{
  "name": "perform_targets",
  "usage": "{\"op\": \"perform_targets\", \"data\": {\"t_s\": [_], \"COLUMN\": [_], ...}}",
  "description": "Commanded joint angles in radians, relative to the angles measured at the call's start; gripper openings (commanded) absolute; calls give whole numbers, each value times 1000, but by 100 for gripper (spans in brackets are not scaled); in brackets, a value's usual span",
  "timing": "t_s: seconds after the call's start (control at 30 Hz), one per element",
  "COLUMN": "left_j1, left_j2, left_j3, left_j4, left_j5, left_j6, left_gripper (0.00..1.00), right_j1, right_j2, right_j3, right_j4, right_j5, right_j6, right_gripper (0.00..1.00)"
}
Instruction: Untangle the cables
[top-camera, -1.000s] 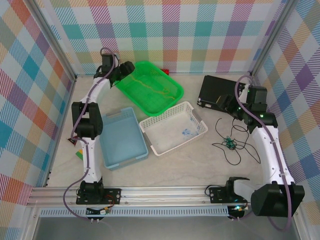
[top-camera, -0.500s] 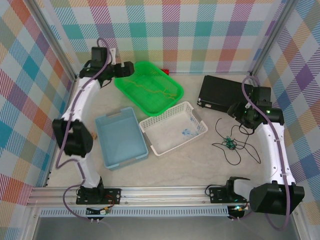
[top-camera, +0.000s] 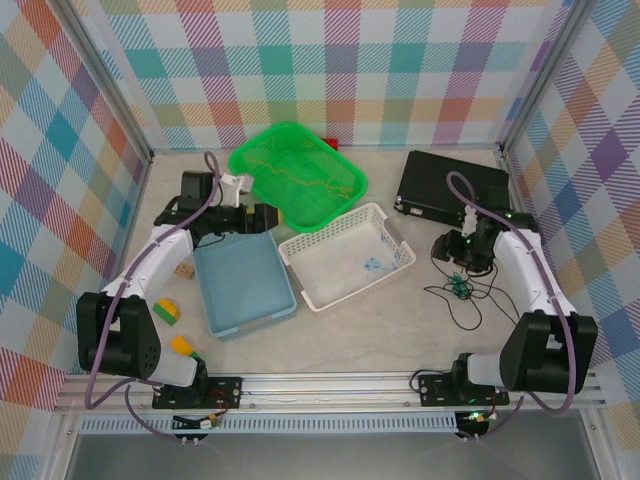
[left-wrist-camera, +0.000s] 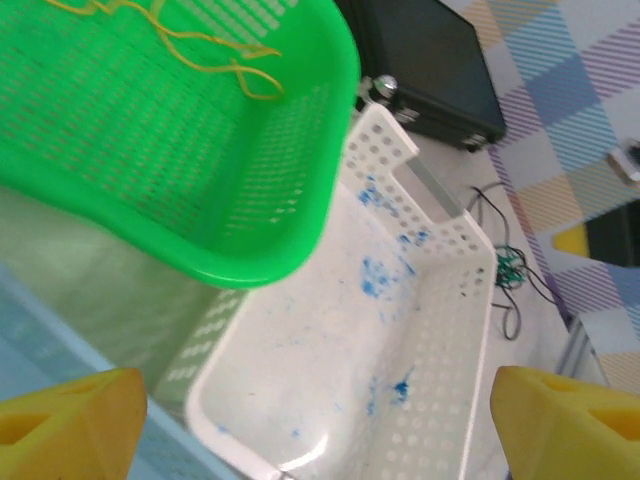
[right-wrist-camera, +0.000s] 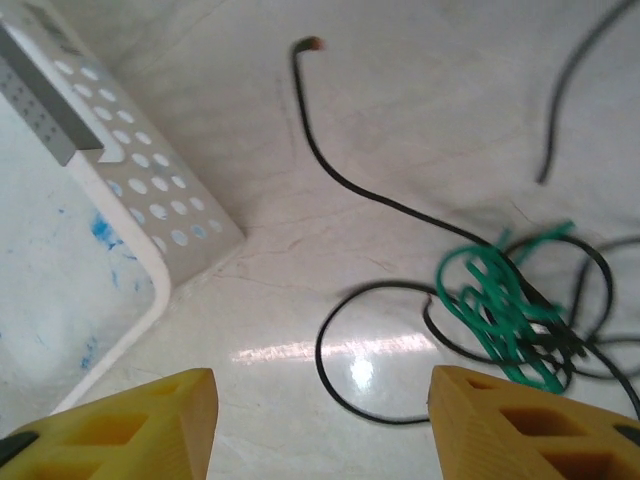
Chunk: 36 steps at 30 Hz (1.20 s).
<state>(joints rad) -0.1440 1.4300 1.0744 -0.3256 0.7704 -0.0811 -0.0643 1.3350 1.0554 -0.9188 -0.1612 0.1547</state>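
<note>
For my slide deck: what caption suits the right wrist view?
Right gripper, jaws open, hovers over a green cable tangled with a black cable, beside the white basket.

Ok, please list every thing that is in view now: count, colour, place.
green basket: 1, green, far centre.
yellow cable: 1, yellow, inside green basket.
white basket: 1, white, centre.
bin: 1, blue, left of white basket.
case: 1, black, far right.
black cable: at least 1, black, on table right of white basket.
green cable: 1, green, tangled with black cable.
blocks: 3, green-yellow, yellow, tan, near left.
table: 1, pale, under everything.
left gripper: 1, yellow fingers, open, by the bin's far edge.
right gripper: 1, yellow fingers, open, above the tangle.
</note>
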Motion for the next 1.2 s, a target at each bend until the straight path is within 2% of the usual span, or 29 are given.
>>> {"op": "perform_targets", "data": {"t_s": [0.0,0.2,0.4,0.53,0.67,0.73,0.9,1.03,1.17], "left_j1": [-68,-174,-244,-267,-273,-275,-278,-281,-297], "left_j2": [-50,-25,4,10,20,22,18,36,43], "left_j3": [-22,-25,-18,-39,-42,-40,-29,0,11], "left_j4": [145,156,137,187,208,216,225,251,341], "left_j5": [97,148,122,104,89,83,73,69,12], "left_j6": [-7,20,37,9,-19,-23,-27,-45,-89], "left_gripper": [89,89,89,90,89,89,89,88,87], "right_j1": [8,38,53,61,83,97,100,100,92], "right_j2": [35,114,162,201,265,279,238,103,-34], "right_j3": [-36,-106,-167,-188,-144,-139,-151,-155,-127], "right_j4": [162,321,455,515,485,483,486,494,506], "right_j5": [-74,8,8,45,80,93,132,126,101], "right_j6": [-107,-242,-379,-410,-441,-453,-431,-430,-439], "right_gripper": [59,59,57,57,55,49,1,0,0]}}
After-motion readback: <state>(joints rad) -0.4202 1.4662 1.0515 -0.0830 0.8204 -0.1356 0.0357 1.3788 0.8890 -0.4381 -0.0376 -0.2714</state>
